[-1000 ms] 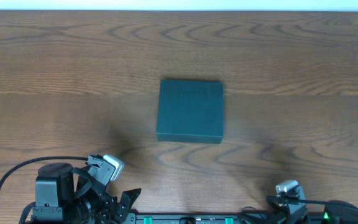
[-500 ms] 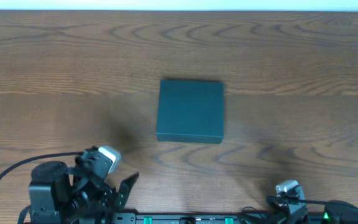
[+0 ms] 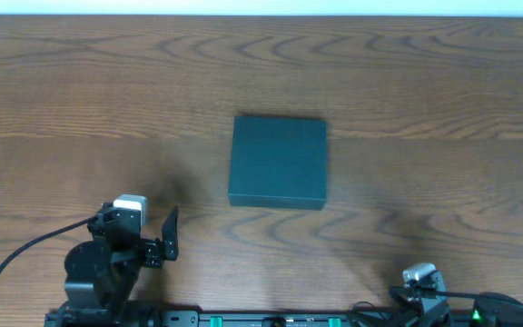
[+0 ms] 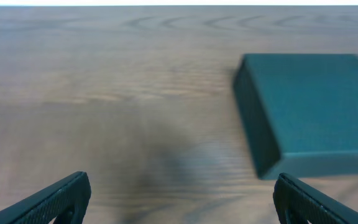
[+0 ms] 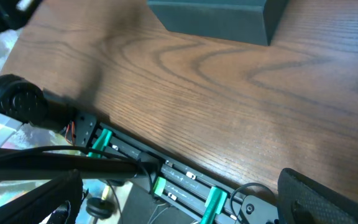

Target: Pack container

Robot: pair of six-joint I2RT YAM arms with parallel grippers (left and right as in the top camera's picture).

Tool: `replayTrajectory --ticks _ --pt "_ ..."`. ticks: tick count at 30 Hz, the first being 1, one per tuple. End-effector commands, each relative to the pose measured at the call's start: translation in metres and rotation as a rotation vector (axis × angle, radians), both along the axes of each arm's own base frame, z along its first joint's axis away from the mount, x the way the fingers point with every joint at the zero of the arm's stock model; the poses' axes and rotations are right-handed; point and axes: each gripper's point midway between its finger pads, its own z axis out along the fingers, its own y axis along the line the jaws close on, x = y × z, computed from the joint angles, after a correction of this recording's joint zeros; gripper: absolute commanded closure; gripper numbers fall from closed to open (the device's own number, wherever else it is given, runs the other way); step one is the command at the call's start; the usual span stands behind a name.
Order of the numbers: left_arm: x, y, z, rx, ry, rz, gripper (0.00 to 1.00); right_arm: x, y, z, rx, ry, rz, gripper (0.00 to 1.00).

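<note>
Closed teal container (image 3: 278, 162) on a wooden table (image 3: 443, 82), ahead and right of the left fingers (image 4: 55, 200) (spread wide, empty); right fingers (image 5: 331, 199) also wide apart, empty.

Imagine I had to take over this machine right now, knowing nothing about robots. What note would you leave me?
Left gripper: open, empty, low near the front edge, aimed just left of the container.
Right gripper: open, empty, back at the front edge by its base.
Container: in the middle of the table, looks shut, neither gripper touching it.
Done: the container is packed and shut.
Left: only to draw the left arm back to rest. No goods to pack appear in any view.
</note>
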Motion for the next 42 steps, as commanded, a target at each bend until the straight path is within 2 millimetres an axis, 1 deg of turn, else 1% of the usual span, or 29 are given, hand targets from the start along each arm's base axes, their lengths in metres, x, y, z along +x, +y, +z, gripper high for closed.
replayTrajectory --ticks 1,3,7,14,18,25,42 --pt "0.004 0.020 -0.015 -0.022 0.003 0.145 0.05 0.000 0.000 -0.001 0.000 -0.001 -0.008 0.01" --pt "0.005 0.025 -0.027 -0.045 0.015 0.191 0.05 0.000 0.000 -0.001 0.000 -0.001 -0.008 0.01" --pt "0.007 0.029 -0.045 -0.066 0.027 0.231 0.05 0.000 0.000 -0.001 0.000 -0.001 -0.008 0.01" --pt "0.008 0.031 -0.065 -0.080 0.017 0.246 0.05 0.000 0.000 -0.001 0.000 -0.001 -0.008 0.01" --pt "0.012 0.030 -0.075 -0.103 -0.004 0.254 0.05 0.000 0.000 -0.001 0.000 -0.001 -0.008 0.01" --pt "0.013 0.034 -0.069 -0.095 -0.037 0.271 0.05 0.000 0.000 -0.001 0.000 -0.001 -0.008 0.01" --pt "0.013 0.034 -0.069 -0.094 -0.036 0.270 0.05 0.000 0.000 -0.001 0.000 -0.001 -0.008 0.01"
